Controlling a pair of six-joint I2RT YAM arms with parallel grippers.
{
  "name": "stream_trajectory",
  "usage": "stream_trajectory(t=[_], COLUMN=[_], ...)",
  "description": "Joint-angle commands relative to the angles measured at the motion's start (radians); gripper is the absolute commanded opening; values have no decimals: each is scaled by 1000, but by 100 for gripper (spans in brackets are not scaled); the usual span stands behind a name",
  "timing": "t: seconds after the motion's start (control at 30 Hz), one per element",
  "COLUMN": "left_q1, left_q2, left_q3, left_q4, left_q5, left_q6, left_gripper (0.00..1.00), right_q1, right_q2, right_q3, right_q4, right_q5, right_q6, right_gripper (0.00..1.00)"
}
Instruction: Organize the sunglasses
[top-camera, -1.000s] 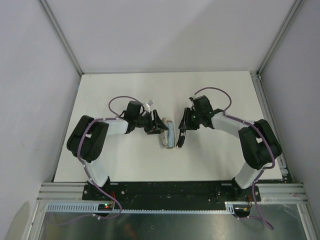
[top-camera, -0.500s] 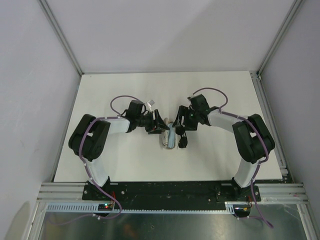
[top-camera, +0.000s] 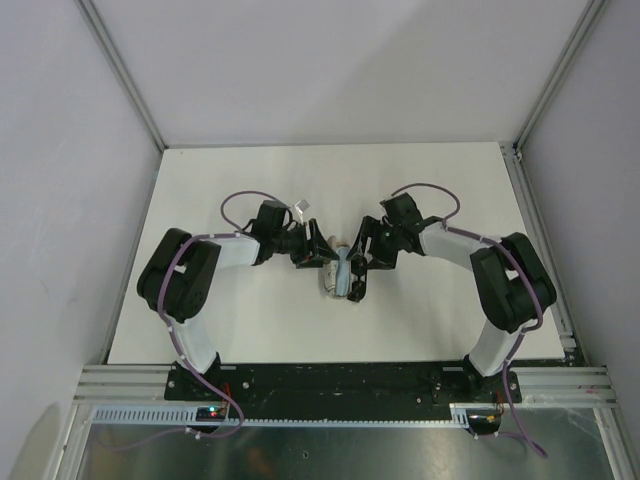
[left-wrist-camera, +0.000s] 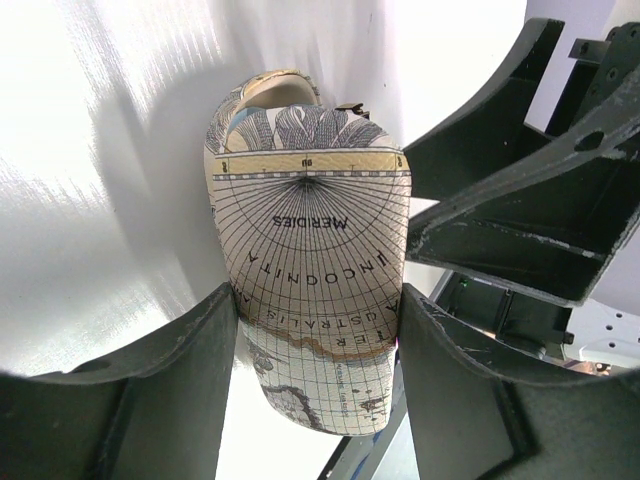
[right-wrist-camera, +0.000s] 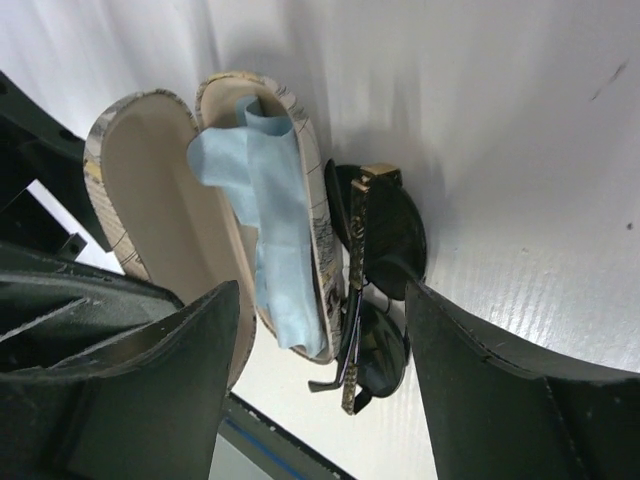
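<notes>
The sunglasses (right-wrist-camera: 392, 240) are folded, with dark lenses and thin patterned temple arms. They lie on the white table against the right rim of the open case (right-wrist-camera: 150, 190). The case has a map print and holds a light blue cloth (right-wrist-camera: 268, 215). My right gripper (right-wrist-camera: 325, 335) is open, with its fingers straddling the case's right half and the sunglasses. My left gripper (left-wrist-camera: 318, 345) is shut on the map-print shell of the case (left-wrist-camera: 310, 230), with both fingers against its sides. In the top view the case (top-camera: 341, 272) sits between my left gripper (top-camera: 322, 259) and my right gripper (top-camera: 358, 272).
The white table (top-camera: 250, 320) is walled by an aluminium frame with grey panels to the left, right and back. A dark base rail runs along the near edge (top-camera: 340, 380). Both arms meet at the middle of the table.
My right gripper has opened, and the sunglasses now lie against the case's right rim. My left gripper has stayed on the case.
</notes>
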Motion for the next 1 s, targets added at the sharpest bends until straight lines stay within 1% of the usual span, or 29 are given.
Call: stream_trajectory(t=[0.0,0.13,0.27,0.37,0.5,0.6,0.67,0.8,0.97], left_q1=[-19,-18,6,25,31,32,32,32,32], left_q2=[15,8,-14,-36,-53,-58,-61,-66,-60], left_q3=[-17,-20,-25,-34,-50,-57,-57,-56,-53], left_q4=[-92,-95,-118,-146,-161,-161,-184,-204,-214], left_q5=[-57,-56,-55,-62,-72,-76,-78,-82,-89], left_q6=[47,53,72,93,106,111,115,122,127], left_gripper=[51,51,51,51,51,51,51,51,51], right_q1=[14,14,-2,-19,-33,-38,-39,-38,-17], right_q2=[-59,-82,-109,-151,-206,-223,-217,-172,-108], right_q3=[-22,-50,-75,-128,-194,-219,-225,-227,-206], right_q4=[64,101,69,69,78,75,72,101,127], right_q5=[-66,-84,-40,-9,20,44,60,62,70], right_q6=[67,92,68,44,8,-26,-43,-55,-58], right_gripper=[71,68,64,58,47,39,36,33,32])
